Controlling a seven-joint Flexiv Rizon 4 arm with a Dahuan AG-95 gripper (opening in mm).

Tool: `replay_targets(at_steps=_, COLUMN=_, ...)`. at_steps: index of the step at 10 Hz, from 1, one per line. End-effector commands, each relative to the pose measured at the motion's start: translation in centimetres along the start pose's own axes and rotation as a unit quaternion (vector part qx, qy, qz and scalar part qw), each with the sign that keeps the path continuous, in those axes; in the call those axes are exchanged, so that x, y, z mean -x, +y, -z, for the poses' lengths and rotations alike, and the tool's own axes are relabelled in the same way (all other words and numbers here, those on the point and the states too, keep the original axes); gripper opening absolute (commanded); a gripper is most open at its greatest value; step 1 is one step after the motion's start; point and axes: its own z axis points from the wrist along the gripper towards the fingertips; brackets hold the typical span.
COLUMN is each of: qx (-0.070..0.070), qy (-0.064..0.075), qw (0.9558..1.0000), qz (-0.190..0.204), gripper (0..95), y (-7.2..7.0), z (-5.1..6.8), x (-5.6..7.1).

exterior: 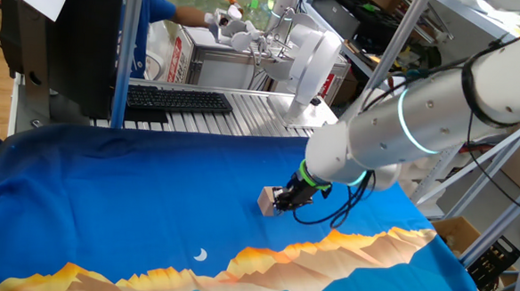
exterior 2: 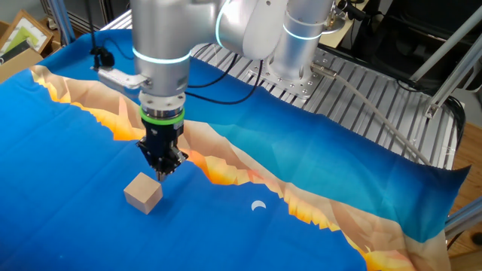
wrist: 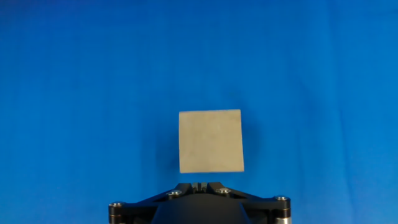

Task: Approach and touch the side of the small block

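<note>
The small block (exterior: 267, 200) is a plain tan wooden cube on the blue cloth. It also shows in the other fixed view (exterior 2: 143, 193) and fills the middle of the hand view (wrist: 211, 140). My gripper (exterior: 284, 198) is shut and empty, its tip low over the cloth right beside the block's side. In the other fixed view the gripper tip (exterior 2: 162, 170) hangs just above and behind the block's upper edge. In the hand view the closed fingertips (wrist: 201, 186) sit just below the block's near edge; I cannot tell if they touch it.
The blue cloth with an orange mountain print (exterior: 326, 247) covers the table. A keyboard (exterior: 178, 98) lies on the metal slats at the back. A small white crescent mark (exterior: 200, 255) is on the cloth.
</note>
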Motion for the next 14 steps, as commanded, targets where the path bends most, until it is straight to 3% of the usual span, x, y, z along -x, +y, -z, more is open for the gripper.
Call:
replay_targets(at_steps=1, qx=0.015, qy=-0.057, qw=0.9982, qz=-0.007, gripper=0.0, y=0.0, z=0.0, x=0.0)
replay_targets(at_steps=2, qx=0.016, qy=-0.076, qw=0.9970, qz=-0.010, gripper=0.0, y=-0.1, z=0.0, x=0.0)
replay_targets(at_steps=3, qx=0.016, qy=-0.080, qw=0.9966, qz=-0.011, gripper=0.0, y=-0.1, z=-0.1, x=0.0)
replay_targets(at_steps=5, qx=0.021, qy=-0.123, qw=0.9918, qz=-0.028, gripper=0.0, y=-0.1, z=-1.1, x=-0.2)
replay_targets(at_steps=7, qx=0.022, qy=-0.135, qw=0.9901, qz=-0.033, gripper=0.0, y=-0.3, z=-2.0, x=0.3)
replay_targets(at_steps=9, qx=0.022, qy=-0.110, qw=0.9932, qz=-0.031, gripper=0.0, y=-0.5, z=-1.4, x=2.0)
replay_targets(at_steps=11, qx=0.009, qy=-0.051, qw=0.9985, qz=-0.021, gripper=0.0, y=-0.5, z=0.2, x=2.5)
replay_targets(at_steps=13, qx=0.006, qy=-0.037, qw=0.9991, qz=-0.021, gripper=0.0, y=-0.4, z=1.8, x=2.7)
replay_targets(at_steps=14, qx=-0.003, qy=-0.031, qw=0.9993, qz=-0.022, gripper=0.0, y=-0.3, z=1.9, x=2.6)
